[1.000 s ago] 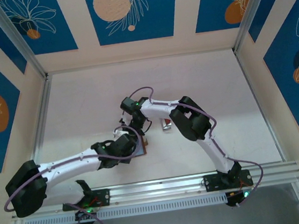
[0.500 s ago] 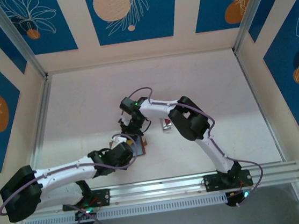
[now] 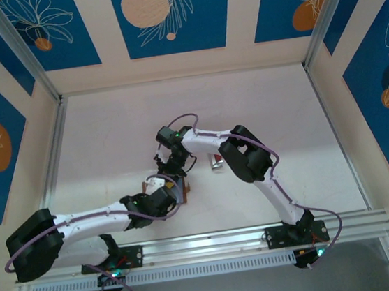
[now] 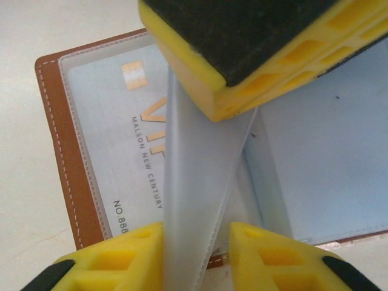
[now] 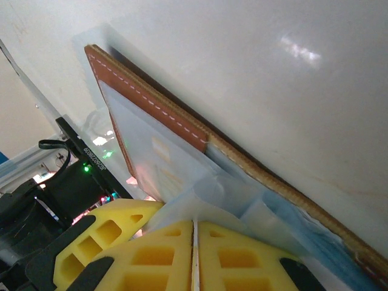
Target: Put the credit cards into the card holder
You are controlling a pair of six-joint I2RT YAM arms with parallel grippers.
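Item: card holder [image 4: 51, 151], brown leather with pale stitching, lying open and flat on the white surface [image 3: 110, 141] at the middle of the near half, where both arms meet. Contents: one pale credit card [image 4: 121, 139], gold chip and "VIP" lettering, fully seated under the clear window of the left-hand panel; judged as one card stowed. Outstanding: a translucent sleeve leaf [image 4: 194, 182] stands up from the spine and no card is seen entering it; a small object [image 3: 217, 162] lies on the surface near the holder, too small to identify, so the count of cards left cannot be given. Left gripper [image 4: 197, 260]: jaws narrowly parted, hovering low over the holder's near edge, the leaf rising between them and apparently not pinched. Right gripper [image 5: 194, 233]: jaws closed on the leaf's upper edge, a thin pale line between the pads, holding it up over the holder's right-hand panel. Assessment: task partly done, pocket being held open for loading.
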